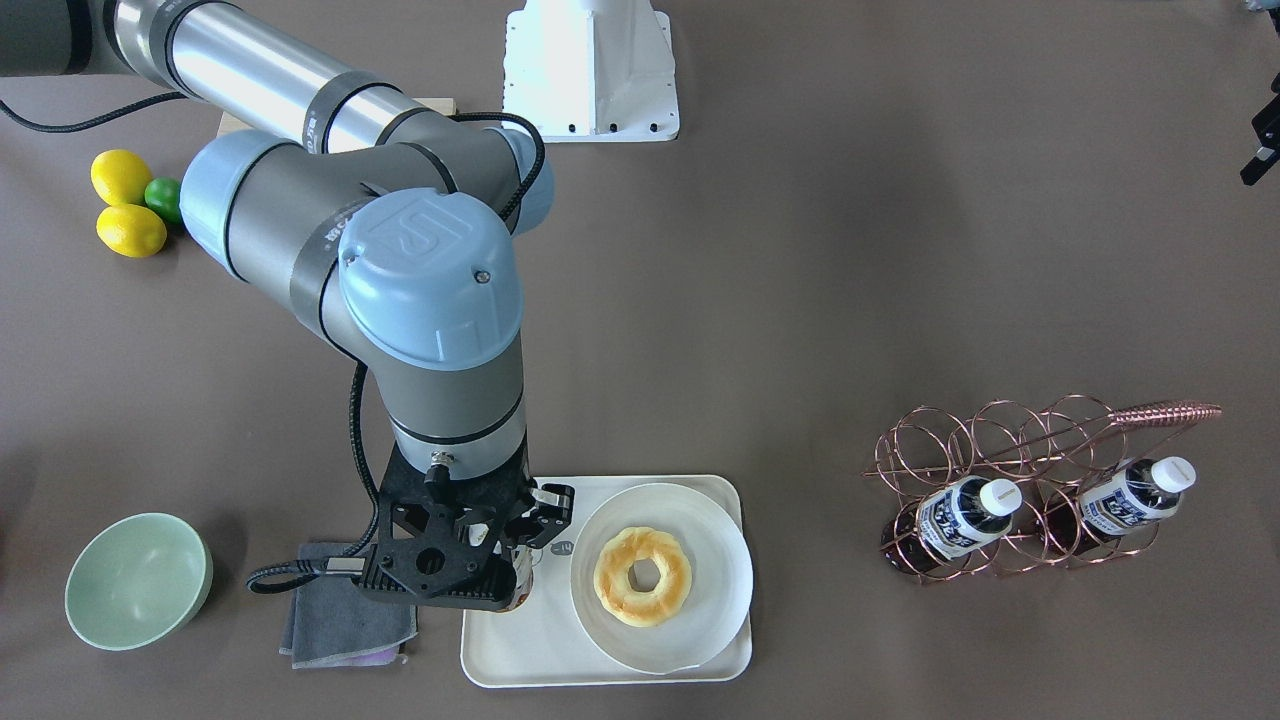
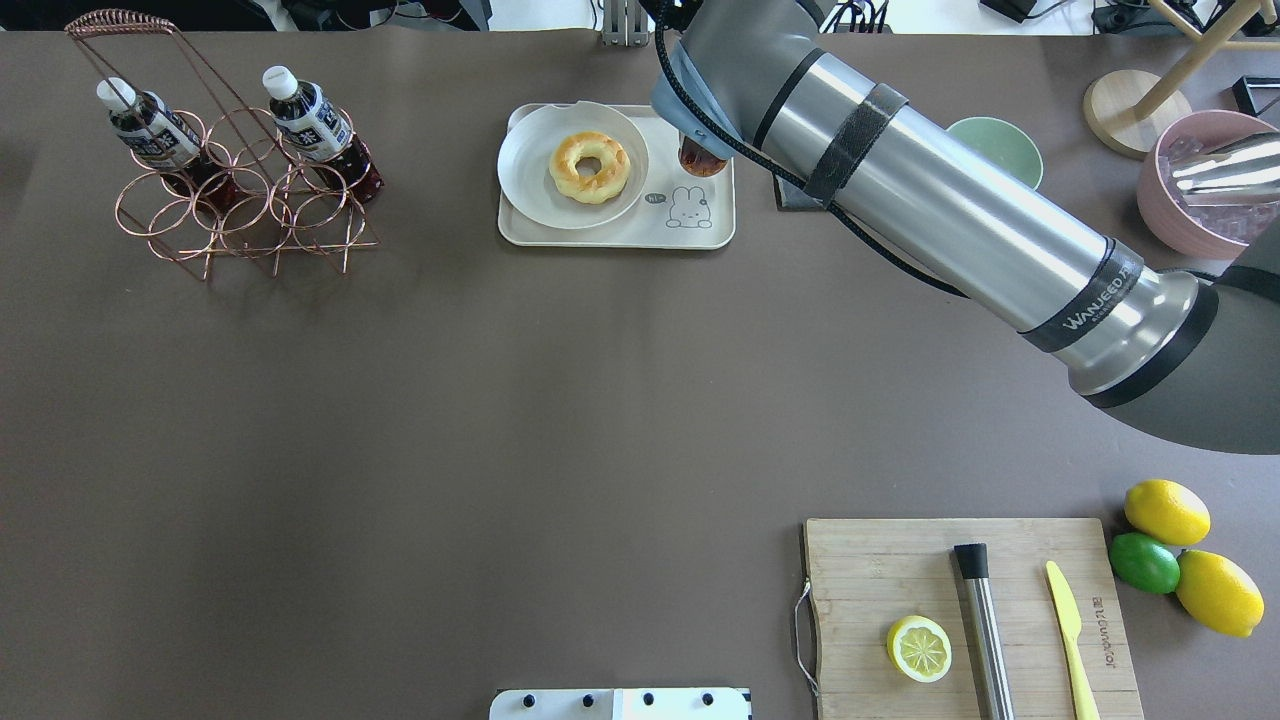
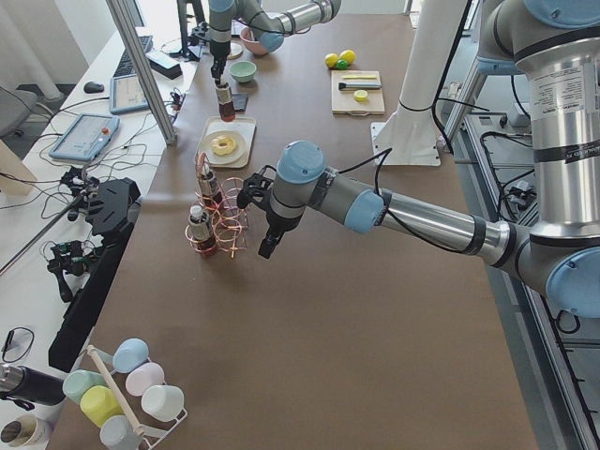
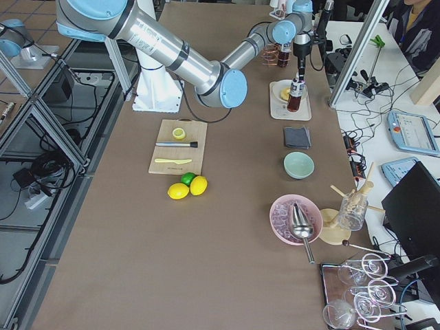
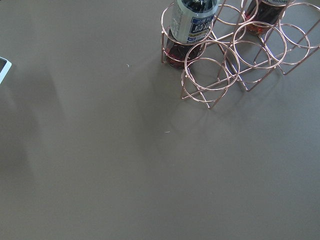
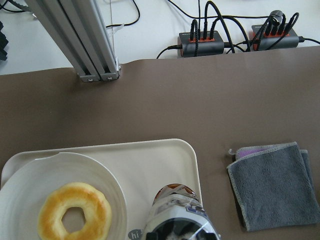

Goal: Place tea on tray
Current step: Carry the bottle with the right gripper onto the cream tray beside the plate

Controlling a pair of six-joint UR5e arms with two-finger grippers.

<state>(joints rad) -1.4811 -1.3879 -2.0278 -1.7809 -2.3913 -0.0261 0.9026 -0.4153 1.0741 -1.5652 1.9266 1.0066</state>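
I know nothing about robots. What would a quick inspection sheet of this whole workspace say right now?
Surface: brown table covering, no spills seen.
Job's things: tea held upright over the tray, beside the plate with a doughnut; contact with the tray cannot be told.
Clutter: wire rack with two more bottles, green bowl, grey cloth, cutting board, lemons.
Grippers: right gripper, jaws shut on the tea; left gripper near the rack, jaws cannot be judged.
Cables: black cable loops from the right wrist.
Surroundings: power strips, glassware.
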